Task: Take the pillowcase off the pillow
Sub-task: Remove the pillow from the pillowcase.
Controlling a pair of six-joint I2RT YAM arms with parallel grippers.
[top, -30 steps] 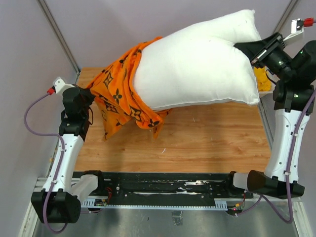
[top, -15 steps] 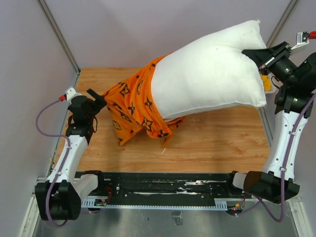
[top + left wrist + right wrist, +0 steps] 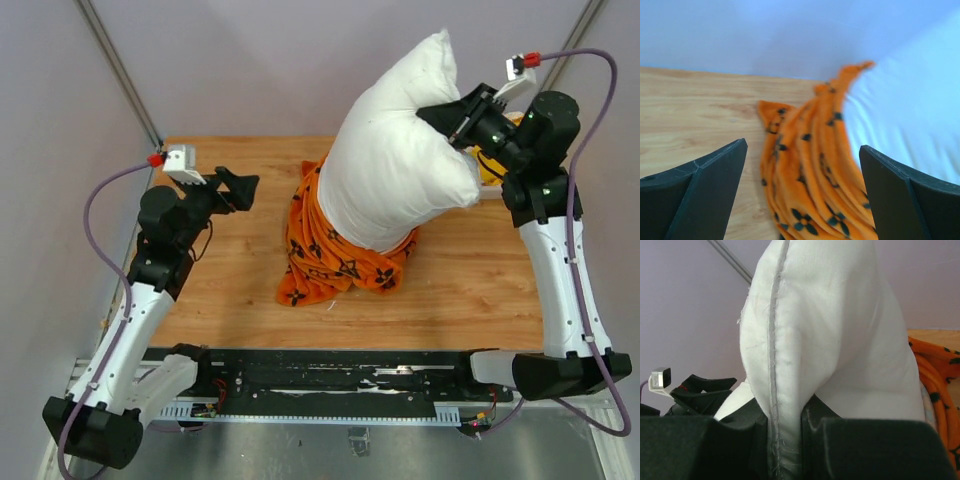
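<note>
The white pillow (image 3: 390, 170) hangs tilted upright over the table. My right gripper (image 3: 452, 117) is shut on its upper seam edge (image 3: 782, 405), with the fingers pinching the fabric. The orange pillowcase (image 3: 335, 262) with black motifs wraps only the pillow's lower end and bunches on the wood. My left gripper (image 3: 245, 187) hovers open to the left of it, apart from the cloth. In the left wrist view the pillowcase (image 3: 807, 165) hangs in folds beyond my open left gripper (image 3: 802, 146), beside the pillow (image 3: 912, 115). Nothing is between those fingers.
The wooden table (image 3: 450, 290) spreads under both arms. A bit of yellow cloth (image 3: 487, 160) shows behind the right gripper. Grey walls and slanted metal posts (image 3: 120, 70) close the back. The black base rail (image 3: 340, 375) runs along the near edge.
My left gripper has opened, let go of the pillowcase and swung up and right. The right arm has swung the pillow left and upright, and the pillowcase has slumped around its lower end.
</note>
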